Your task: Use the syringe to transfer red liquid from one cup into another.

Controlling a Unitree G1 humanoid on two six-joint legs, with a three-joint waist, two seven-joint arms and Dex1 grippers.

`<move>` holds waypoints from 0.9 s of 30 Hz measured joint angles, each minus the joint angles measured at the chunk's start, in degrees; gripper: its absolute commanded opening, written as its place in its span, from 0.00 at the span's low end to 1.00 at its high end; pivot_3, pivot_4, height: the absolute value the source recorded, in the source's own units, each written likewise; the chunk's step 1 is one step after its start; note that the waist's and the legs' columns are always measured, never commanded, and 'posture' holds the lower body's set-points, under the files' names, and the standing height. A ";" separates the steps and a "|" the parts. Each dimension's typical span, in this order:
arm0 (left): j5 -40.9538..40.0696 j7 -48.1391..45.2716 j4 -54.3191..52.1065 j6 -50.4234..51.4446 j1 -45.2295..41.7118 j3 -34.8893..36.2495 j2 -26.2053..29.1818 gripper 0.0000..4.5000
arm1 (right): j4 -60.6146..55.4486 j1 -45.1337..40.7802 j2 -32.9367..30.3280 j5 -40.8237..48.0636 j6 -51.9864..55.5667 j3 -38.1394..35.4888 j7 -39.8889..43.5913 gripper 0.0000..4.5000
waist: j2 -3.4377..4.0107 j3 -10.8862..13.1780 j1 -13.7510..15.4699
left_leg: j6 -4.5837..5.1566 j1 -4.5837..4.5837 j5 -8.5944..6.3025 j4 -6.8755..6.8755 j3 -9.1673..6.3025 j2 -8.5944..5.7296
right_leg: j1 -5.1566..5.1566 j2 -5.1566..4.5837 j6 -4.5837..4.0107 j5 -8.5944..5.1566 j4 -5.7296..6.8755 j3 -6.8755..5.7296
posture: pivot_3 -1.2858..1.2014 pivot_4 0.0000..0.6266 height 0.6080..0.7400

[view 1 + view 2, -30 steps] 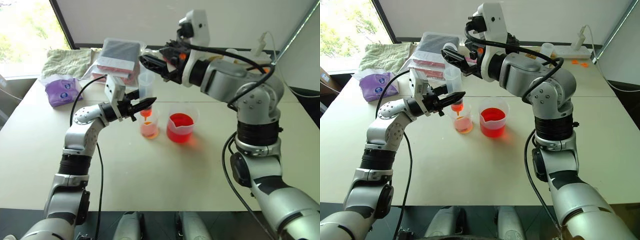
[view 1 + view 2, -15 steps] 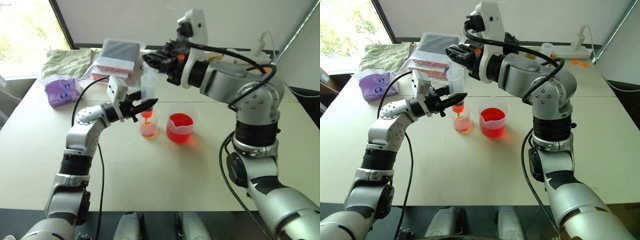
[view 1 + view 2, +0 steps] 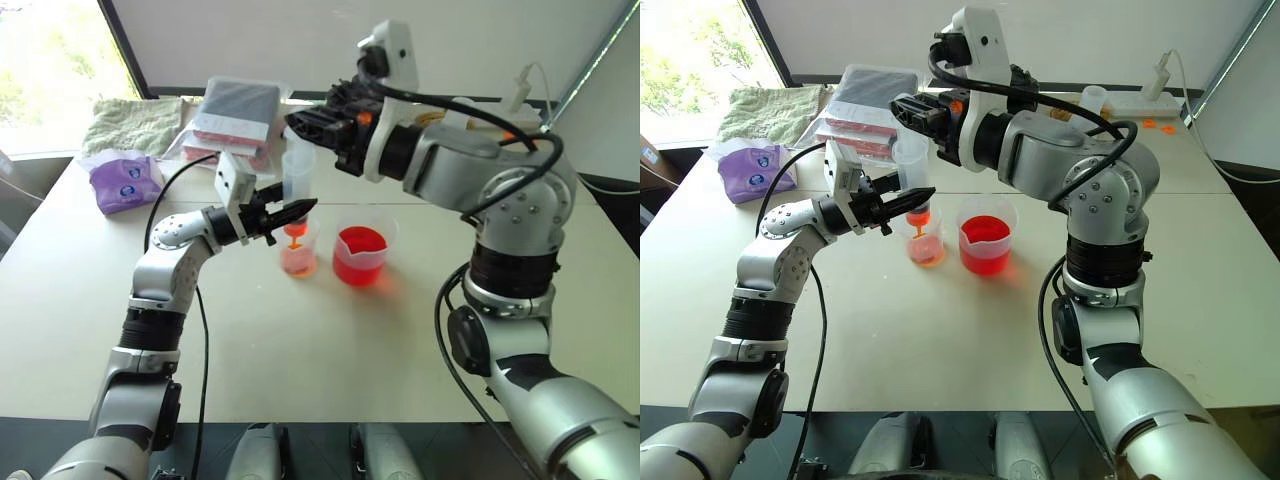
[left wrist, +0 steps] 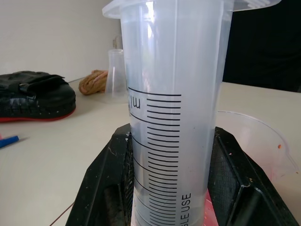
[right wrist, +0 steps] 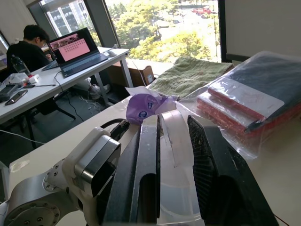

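A pale table [image 3: 300,350] is carrying everything. Near its middle a small cup [image 3: 299,258] with pale orange liquid is standing just beside a wider beaker [image 3: 360,252] holding red liquid. At the far left a green towel [image 3: 130,122] is lying next to a purple packet [image 3: 124,182], and a bagged stack of flat packs [image 3: 236,118] is sitting beside them. A white power strip [image 3: 1145,101] is resting at the far right edge, with a small frosted cup [image 3: 1093,97] near it
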 measured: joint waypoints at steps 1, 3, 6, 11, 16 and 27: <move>0.01 -0.01 0.00 0.00 0.00 0.00 0.00 0.34 | -0.02 0.06 0.09 -0.02 0.32 -0.03 -0.09 0.21 | 0.00 0.00 0.00 | 0.00 0.00 0.00 0.00 0.00 0.00 | 0.00 0.00 0.00 0.00 0.00 0.00 | 0.52 0.24 1.00; 0.02 -0.01 0.00 0.03 0.00 0.00 0.00 0.34 | -0.04 0.08 0.27 -0.09 0.78 -0.09 -0.29 0.21 | 0.00 0.00 -0.01 | 0.00 0.00 0.00 0.00 0.00 0.00 | 0.00 0.00 0.00 0.00 0.00 0.00 | 0.52 0.24 1.00; 0.05 0.00 0.01 0.15 0.00 0.00 0.00 0.34 | -0.05 0.09 0.28 -0.51 1.38 0.00 -0.32 0.21 | 0.00 0.00 -0.01 | 0.00 0.00 0.00 0.00 0.00 0.00 | 0.00 0.00 0.00 0.00 0.00 0.00 | 0.52 0.24 1.00; 0.07 0.01 0.30 0.26 0.00 0.00 0.00 0.34 | -0.19 0.33 0.05 -1.15 2.11 0.51 0.15 0.21 | 0.00 0.00 -0.01 | 0.00 0.00 0.00 0.00 0.00 0.00 | 0.00 0.00 0.00 0.00 0.00 0.00 | 0.52 0.24 1.00; 0.07 0.01 0.31 0.27 0.00 -0.01 0.00 0.34 | -0.95 0.80 -0.18 -2.23 2.56 1.13 1.03 0.21 | 0.00 0.00 -0.02 | 0.00 0.00 0.00 0.00 0.00 0.00 | 0.00 0.01 0.00 0.00 -0.01 0.00 | 0.52 0.24 1.00; 0.06 0.11 0.49 0.26 0.00 -0.01 -0.10 0.34 | -1.36 1.55 -0.64 -3.71 4.62 1.83 3.03 0.21 | 0.00 0.00 -0.01 | 0.00 0.00 0.00 0.00 0.00 0.00 | 0.00 0.01 0.00 0.00 0.00 0.00 | 0.52 0.24 1.00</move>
